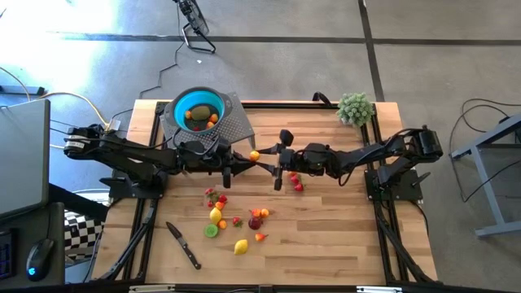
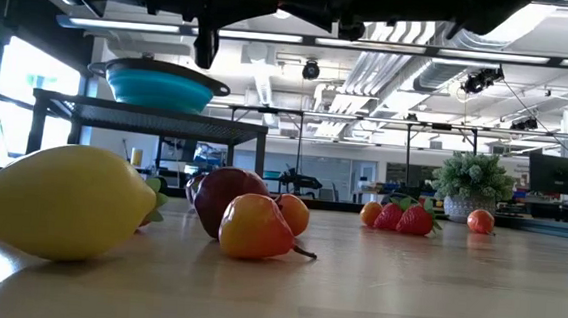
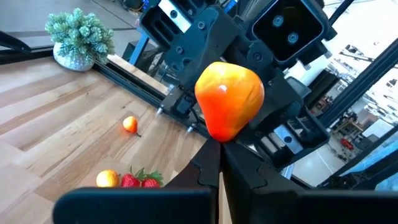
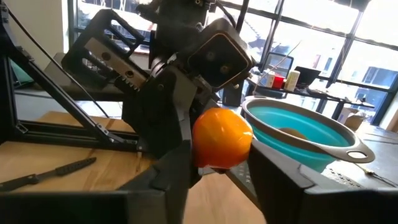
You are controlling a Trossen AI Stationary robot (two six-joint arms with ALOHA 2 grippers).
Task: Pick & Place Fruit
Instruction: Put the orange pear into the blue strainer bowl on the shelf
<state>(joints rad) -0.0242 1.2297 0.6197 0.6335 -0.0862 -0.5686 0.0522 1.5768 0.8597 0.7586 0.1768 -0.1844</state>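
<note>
An orange fruit (image 1: 255, 155) hangs high over the table's middle, between my two grippers, which meet there level. My left gripper (image 3: 219, 152) comes from the table's left and is shut at the fruit's narrow end. My right gripper (image 4: 217, 171) comes from the right; it is open, one finger on each side of the fruit (image 4: 222, 138). Several more fruits (image 1: 232, 220) lie on the table nearer the front, and some (image 1: 295, 181) under the right arm. The teal bowl (image 1: 175, 110) on its grey stand (image 1: 236, 124) at the far left holds a few fruits. My left gripper pinches the orange fruit's narrow end (image 3: 221, 138) between its shut fingers, only at their free ends. The fingers come level from the table's left. The fruit stands out past the fingertips, lifted clear of the table. My right gripper's fingers (image 4: 177, 171) flank the fruit; whether one touches it, I cannot tell.
A black-handled knife (image 1: 184, 244) lies near the front left. A fuzzy green plant ball (image 1: 355, 107) stands at the far right corner. Bare wood lies at the front right.
</note>
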